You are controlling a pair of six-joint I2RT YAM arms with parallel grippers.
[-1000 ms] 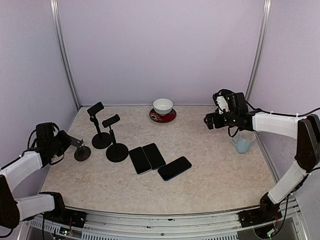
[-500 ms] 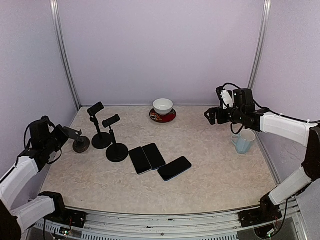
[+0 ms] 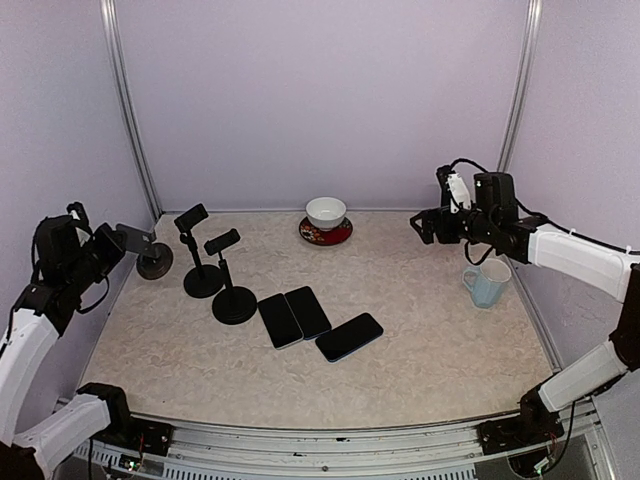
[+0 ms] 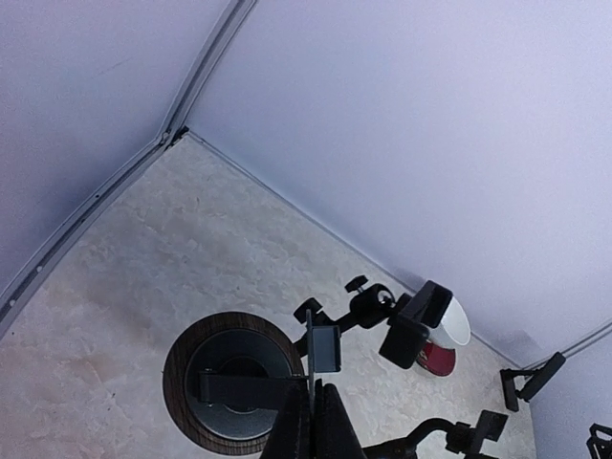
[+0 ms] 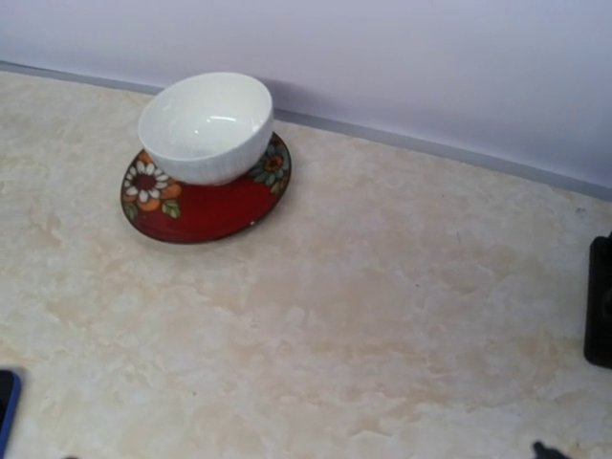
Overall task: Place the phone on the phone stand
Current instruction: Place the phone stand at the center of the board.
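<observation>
Three dark phones lie flat mid-table: one [image 3: 280,320], one beside it [image 3: 308,312], and a blue-edged one [image 3: 349,336]. Two black phone stands [image 3: 203,270] [image 3: 234,300] stand upright left of them. My left gripper [image 3: 112,245] is shut on a third, small stand with a round wooden base [image 3: 153,262] and holds it in the air at the far left. In the left wrist view the fingertips [image 4: 313,421] pinch its thin plate above the base [image 4: 234,382]. My right gripper [image 3: 422,226] hovers at the back right, open and empty.
A white bowl [image 3: 326,212] sits on a red flowered plate [image 3: 325,236] at the back centre, and also shows in the right wrist view [image 5: 206,126]. A light blue mug [image 3: 487,283] stands below the right arm. Walls close in on the left, back and right.
My left arm has lifted the small stand off the table, up and toward the back left. My right arm has risen and drawn back from the mug.
</observation>
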